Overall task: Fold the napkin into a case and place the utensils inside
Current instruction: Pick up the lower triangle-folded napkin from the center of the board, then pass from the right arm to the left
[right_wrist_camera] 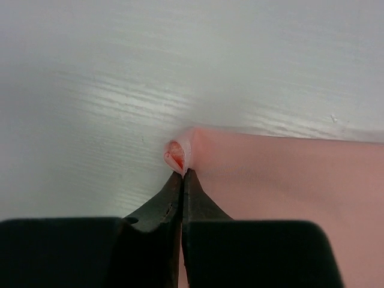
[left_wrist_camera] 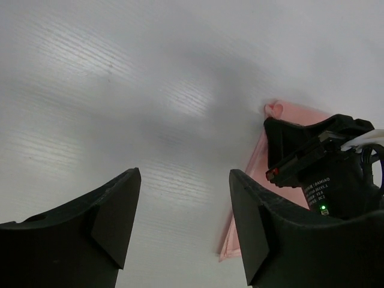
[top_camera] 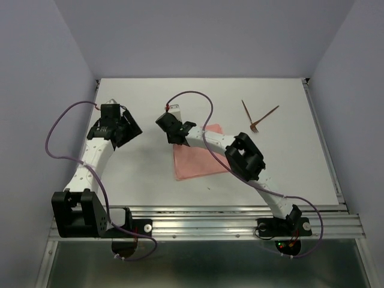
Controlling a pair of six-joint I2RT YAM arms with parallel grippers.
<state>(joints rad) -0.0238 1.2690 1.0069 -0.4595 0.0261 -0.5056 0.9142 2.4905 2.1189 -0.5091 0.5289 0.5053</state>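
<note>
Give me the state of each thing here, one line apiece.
napkin: lying on the table, one corner pinched, not yet a case.
utensils: loose on the table, apart from the napkin, untouched.
right tool: shut on the napkin's corner.
left tool: open, holding nothing, over bare table beside the napkin.

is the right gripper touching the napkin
Touching. The right wrist view shows the right gripper pinched shut on a corner of the napkin, which bunches up between its tips.

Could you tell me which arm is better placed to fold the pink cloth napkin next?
Likely right: its fingers pinch a corner of the pink cloth napkin, while the left fingers stand open over the white table.
</note>
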